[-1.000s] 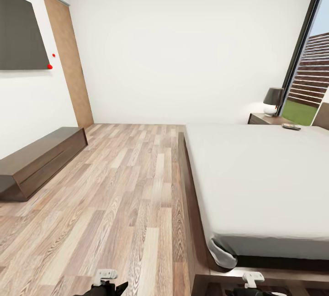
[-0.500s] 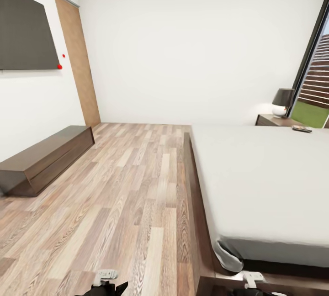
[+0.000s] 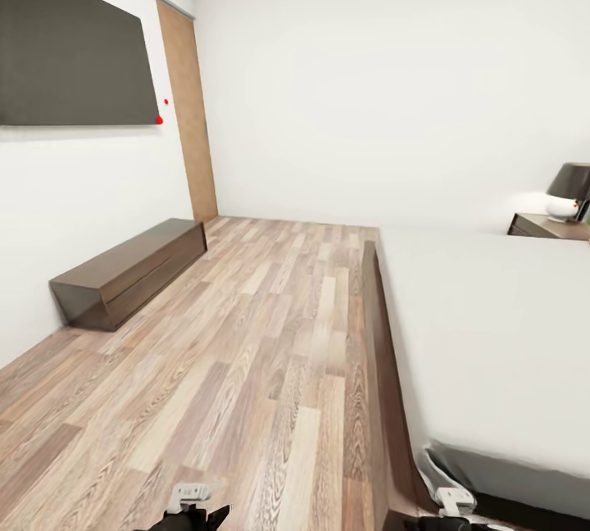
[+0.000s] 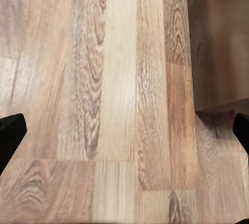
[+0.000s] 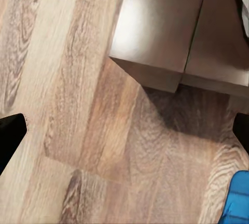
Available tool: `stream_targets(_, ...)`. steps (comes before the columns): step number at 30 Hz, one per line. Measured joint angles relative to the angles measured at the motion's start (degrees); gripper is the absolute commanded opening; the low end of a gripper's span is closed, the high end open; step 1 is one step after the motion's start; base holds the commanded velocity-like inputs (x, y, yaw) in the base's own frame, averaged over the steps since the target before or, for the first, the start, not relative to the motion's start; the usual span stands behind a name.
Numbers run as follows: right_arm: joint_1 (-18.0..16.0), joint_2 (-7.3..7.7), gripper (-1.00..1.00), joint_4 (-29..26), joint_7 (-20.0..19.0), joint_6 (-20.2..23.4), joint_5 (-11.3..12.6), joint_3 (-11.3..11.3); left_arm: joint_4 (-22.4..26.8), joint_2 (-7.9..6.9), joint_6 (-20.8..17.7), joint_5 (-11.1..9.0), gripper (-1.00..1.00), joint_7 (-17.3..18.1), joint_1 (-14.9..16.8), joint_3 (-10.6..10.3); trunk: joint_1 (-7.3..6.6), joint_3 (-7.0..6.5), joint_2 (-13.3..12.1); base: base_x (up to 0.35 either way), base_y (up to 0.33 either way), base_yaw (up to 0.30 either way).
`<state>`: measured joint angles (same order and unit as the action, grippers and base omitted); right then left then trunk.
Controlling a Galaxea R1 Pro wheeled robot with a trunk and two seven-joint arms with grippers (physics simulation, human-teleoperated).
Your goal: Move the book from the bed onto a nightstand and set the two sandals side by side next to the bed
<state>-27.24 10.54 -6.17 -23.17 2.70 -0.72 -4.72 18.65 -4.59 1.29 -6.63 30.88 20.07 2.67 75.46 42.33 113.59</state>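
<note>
Looking forward across the bedroom, the head view takes in a wood-plank floor [image 3: 246,334] running to a white back wall [image 3: 369,80]. The bed [image 3: 492,334] lies at the right, off-white mattress on a dark brown platform frame. Beyond its far corner stands the nightstand [image 3: 547,226], bearing a black-shaded lamp [image 3: 567,191]. A long low dark-wood bench [image 3: 131,269] sits against the left wall below a dark wall-mounted screen [image 3: 70,64]; a tan door [image 3: 188,113] stands past it.

The left gripper [image 4: 124,130] is spread wide, its fingertips at opposite frame edges, with nothing but floor planks between them. The right gripper [image 5: 124,130] is equally wide apart and holds nothing; it hangs over the floor beside the frame's corner [image 5: 161,42]. One blue sandal [image 5: 237,199] lies on the floor just beside that corner.
</note>
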Motion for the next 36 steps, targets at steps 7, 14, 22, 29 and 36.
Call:
stream_targets(7, 0.0, 0.0, 1.0, 0.0, 0.0, 0.0, 0.0, 0.0, 0.0, 0.0, 0.1, 0.0, 1.0, 0.0, 0.0, 0.0, 0.0, 0.0, 0.0, 0.0, 0.0, 0.293)
stream_targets(14, 0.0, 0.0, 1.0, 0.0, 0.1, 0.0, 0.0, 0.0, 0.0, 0.0, 0.1, 0.0, 1.0, 0.2, 0.0, -0.1, 0.0, 0.0, 0.0, 0.0, 0.0, 0.293)
stream_targets(22, 0.0, 0.0, 1.0, 0.0, 0.1, 0.0, 0.0, 0.0, 0.0, 0.0, 0.0, 0.0, 1.0, 0.0, 0.0, -0.1, 0.0, 0.0, 0.0, 0.0, 0.0, 0.293)
stream_targets(29, 0.0, 0.0, 1.0, 0.0, 0.1, 0.0, 0.0, 0.0, 0.0, 0.0, 0.0, 0.0, 1.0, 0.0, 0.0, -0.1, 0.0, 0.0, 0.0, 0.0, 0.0, 0.293)
stream_targets(36, 0.0, 0.0, 1.0, 0.0, 0.1, -0.1, 0.0, 0.0, 0.0, 0.0, 0.0, 0.0, 1.0, 0.0, 0.0, -0.2, -0.43, -0.35, -0.8, 0.0, 0.0, 0.293)
